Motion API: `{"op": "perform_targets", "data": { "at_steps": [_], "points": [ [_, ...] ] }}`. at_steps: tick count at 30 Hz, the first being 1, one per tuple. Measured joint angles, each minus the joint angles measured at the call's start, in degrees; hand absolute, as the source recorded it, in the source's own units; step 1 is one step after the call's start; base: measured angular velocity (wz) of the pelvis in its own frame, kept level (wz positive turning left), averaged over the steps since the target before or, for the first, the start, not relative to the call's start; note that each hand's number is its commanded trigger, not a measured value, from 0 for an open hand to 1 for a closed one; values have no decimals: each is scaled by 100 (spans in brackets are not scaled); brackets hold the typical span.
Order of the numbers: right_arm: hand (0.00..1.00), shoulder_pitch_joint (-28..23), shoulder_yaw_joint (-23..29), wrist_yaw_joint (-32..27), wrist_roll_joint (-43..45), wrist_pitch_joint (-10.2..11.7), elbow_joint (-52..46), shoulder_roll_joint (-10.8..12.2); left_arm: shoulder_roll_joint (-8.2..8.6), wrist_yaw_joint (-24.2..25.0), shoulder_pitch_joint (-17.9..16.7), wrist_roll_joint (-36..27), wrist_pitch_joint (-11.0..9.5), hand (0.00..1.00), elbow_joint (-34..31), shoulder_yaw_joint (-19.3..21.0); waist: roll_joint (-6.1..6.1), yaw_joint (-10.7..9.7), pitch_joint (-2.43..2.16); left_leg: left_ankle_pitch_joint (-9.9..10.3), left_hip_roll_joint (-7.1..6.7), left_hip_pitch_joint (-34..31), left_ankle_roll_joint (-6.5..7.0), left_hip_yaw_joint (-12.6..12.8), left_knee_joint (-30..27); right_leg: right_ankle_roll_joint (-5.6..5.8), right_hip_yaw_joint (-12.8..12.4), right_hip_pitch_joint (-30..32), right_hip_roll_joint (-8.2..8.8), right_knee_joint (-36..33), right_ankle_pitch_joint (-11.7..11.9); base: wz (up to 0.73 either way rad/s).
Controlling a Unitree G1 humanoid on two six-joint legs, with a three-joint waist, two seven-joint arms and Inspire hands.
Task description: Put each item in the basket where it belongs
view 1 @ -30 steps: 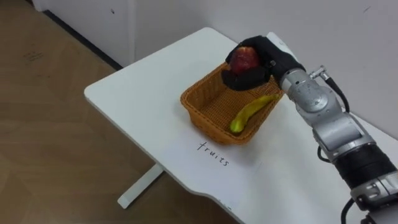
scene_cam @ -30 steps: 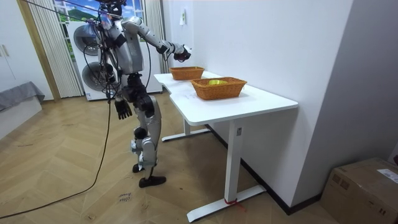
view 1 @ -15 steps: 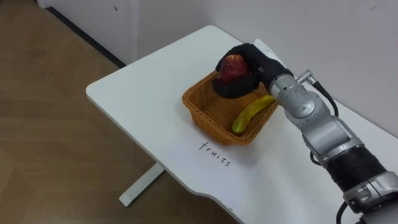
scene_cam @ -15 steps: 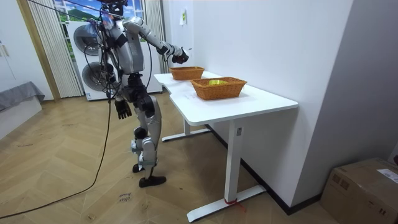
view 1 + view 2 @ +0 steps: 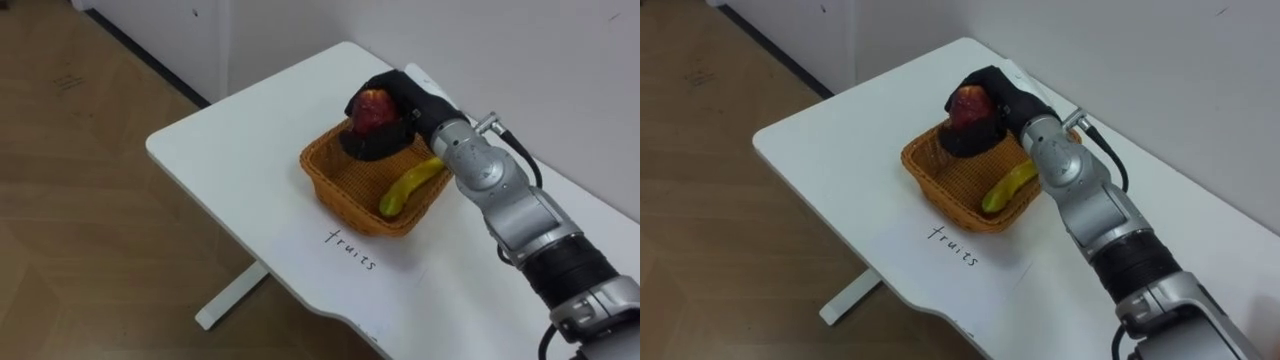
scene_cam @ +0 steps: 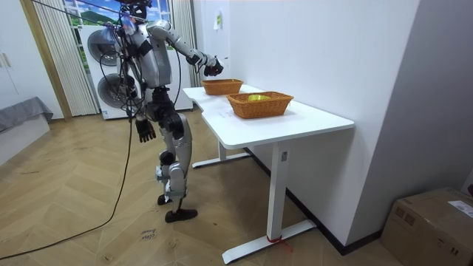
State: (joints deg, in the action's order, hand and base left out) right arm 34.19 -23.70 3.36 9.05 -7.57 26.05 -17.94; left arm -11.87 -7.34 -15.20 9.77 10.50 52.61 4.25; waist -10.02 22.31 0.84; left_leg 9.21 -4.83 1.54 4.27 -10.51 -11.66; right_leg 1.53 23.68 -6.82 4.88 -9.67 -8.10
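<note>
A red apple [image 5: 371,109] sits in my right hand [image 5: 388,128], whose dark fingers curl round it just above the far left part of the wicker fruit basket [image 5: 345,185]. In the right eye view the apple [image 5: 968,106] and the right hand [image 5: 985,115] hang over the same basket [image 5: 940,175]. A yellow banana [image 5: 408,187] lies inside the basket along its right side. My left hand [image 6: 145,130] hangs at my side in the room view, away from the table, fingers open, holding nothing.
The white table [image 5: 230,150] carries a handwritten label [image 5: 351,252] in front of the basket. A second wicker basket [image 6: 260,104] with something yellow stands nearer the table's other end. Wall runs along the table's far edge. I stand at the table's long front side.
My right hand has carried the apple leftward and slightly lower over the basket. The head camera has shifted a little.
</note>
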Motion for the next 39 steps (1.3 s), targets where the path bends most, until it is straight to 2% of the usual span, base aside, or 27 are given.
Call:
{"op": "perform_targets", "data": {
  "at_steps": [39],
  "points": [
    [0, 0, 6, -31, -38, 7, 67, 7, 5, 50, 19, -4, 29, 0, 16, -9, -3, -20, 3, 14, -3, -6, 10, -7, -1, 7, 3, 0, -1, 5, -4, 0]
  ]
}}
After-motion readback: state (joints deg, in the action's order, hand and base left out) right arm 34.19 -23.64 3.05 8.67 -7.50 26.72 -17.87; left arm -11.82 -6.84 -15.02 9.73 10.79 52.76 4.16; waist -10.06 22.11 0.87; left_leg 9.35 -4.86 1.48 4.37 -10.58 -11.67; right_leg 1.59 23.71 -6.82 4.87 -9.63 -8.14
